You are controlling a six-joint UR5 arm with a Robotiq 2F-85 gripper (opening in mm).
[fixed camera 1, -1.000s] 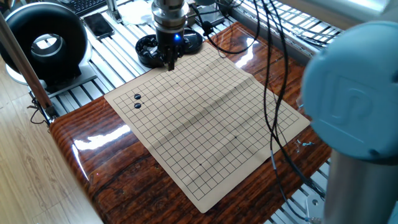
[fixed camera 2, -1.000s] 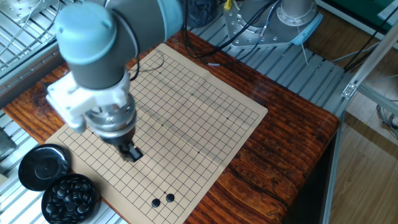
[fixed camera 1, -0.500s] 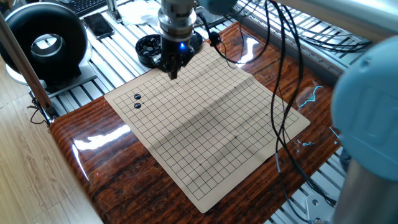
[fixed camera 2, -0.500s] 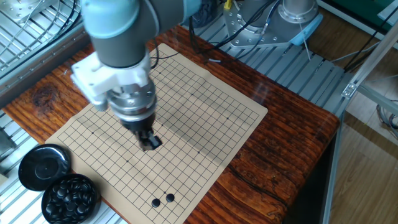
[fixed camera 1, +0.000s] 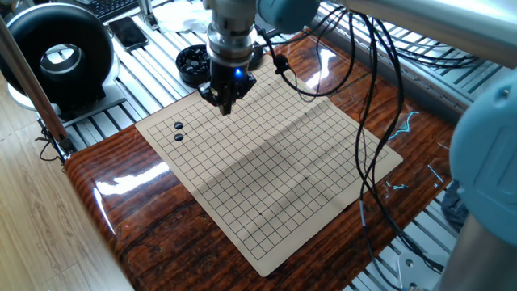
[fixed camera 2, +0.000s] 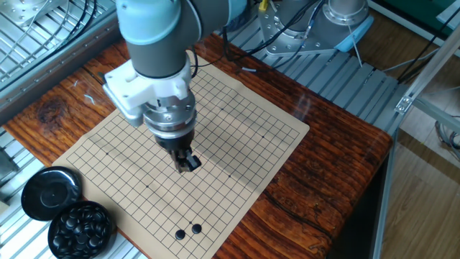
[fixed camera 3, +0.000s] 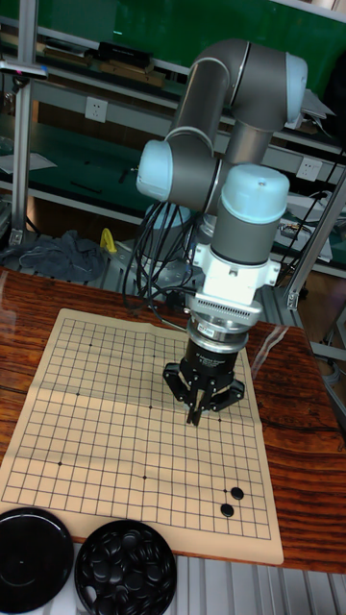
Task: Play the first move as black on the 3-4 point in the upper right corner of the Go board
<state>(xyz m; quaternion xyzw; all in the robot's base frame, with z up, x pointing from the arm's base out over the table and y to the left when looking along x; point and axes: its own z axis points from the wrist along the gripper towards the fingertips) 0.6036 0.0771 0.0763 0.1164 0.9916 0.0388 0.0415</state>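
Gripper of the single arm is shown poised over the Go board, its two fingers drawn together to a point; whether a stone is pinched between the tips cannot be told in any view. In the other fixed view the gripper is seen above the middle of the grid, and in the tall fixed view the tips are seen pointing down well above the board surface. One board is present, a tan sheet ruled with thin black lines and laid on a glossy wooden table. Two black stones are counted on the board, lying just beside each other near one edge; the same pair is seen in the other fixed view and in the tall fixed view, well apart from the gripper. One round bowl filled with further black stones is placed off the board's corner, with one round black lid just beside it; both are seen again at the bottom of the tall fixed view, bowl and lid. One large black ring-shaped device is seen beyond the table in one fixed view. A blue light is lit on the gripper body. A brand logo can be made out on a blue joint cap of the arm, and small print on the gripper body in the tall fixed view.
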